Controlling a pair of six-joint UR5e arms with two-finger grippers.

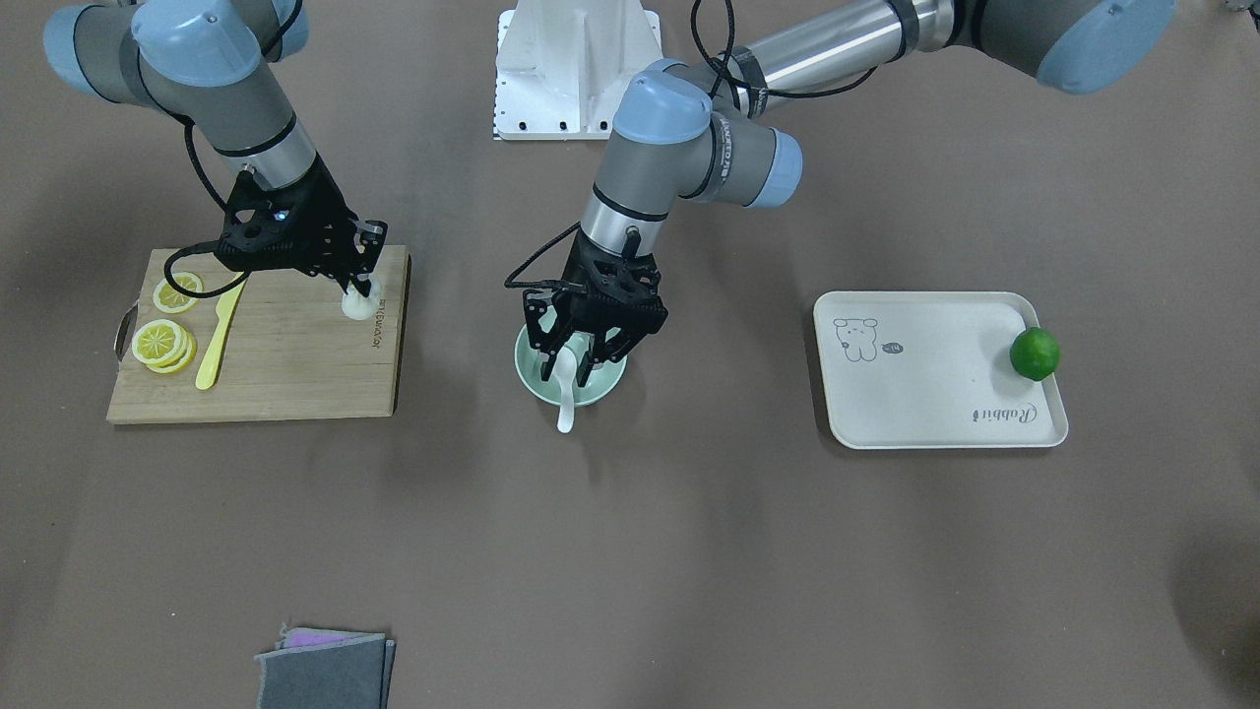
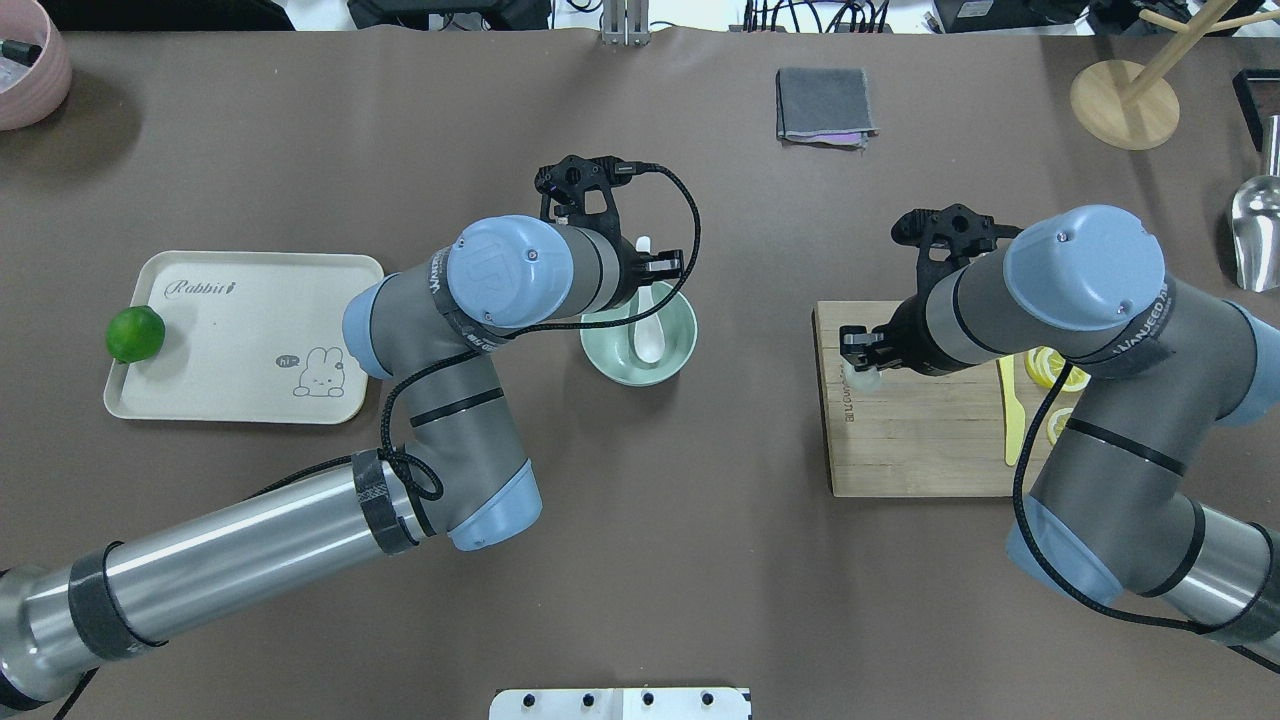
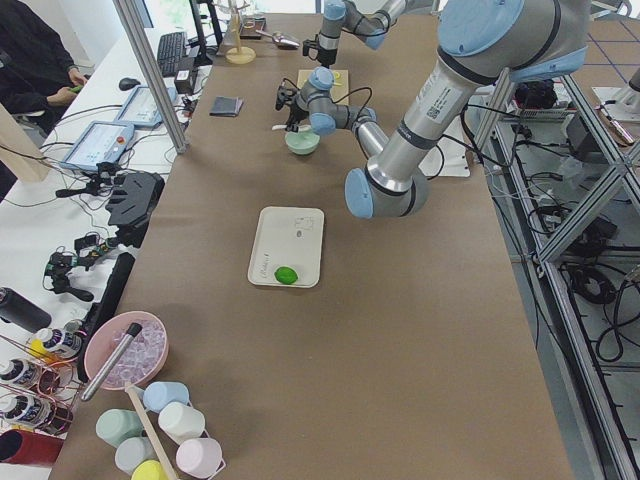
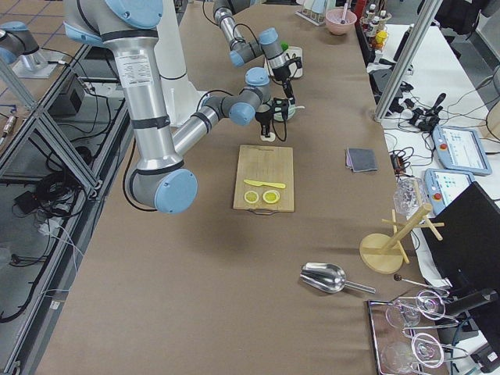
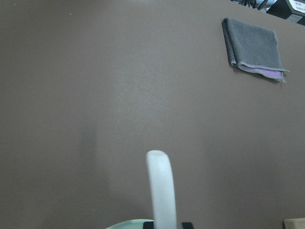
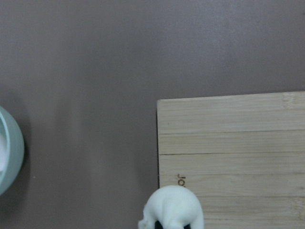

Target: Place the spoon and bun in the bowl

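Spoon (image 1: pixel 566 396) in bowl (image 1: pixel 526 380), between left pincer (image 1: pixel 571 368) fingers (image 1: pixel 547 353)

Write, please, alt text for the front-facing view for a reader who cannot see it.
The left gripper straddles the spoon, which lies in the bowl at centre, while the right gripper holds the bun above the cutting board edge.

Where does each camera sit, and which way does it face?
Front-facing: across the table, facing the robot; both arms, left gripper at the bowl.
Overhead: behind the shoulders, looking forward and down; both arms.
Exterior left: table's left end, looking along it; left arm near.
Exterior right: table's right end; right arm near.
Left wrist: looks past the spoon toward the cloth.
Right wrist: looks over the bun and board.
Shared: front-facing and overhead both show the lime on the tray.
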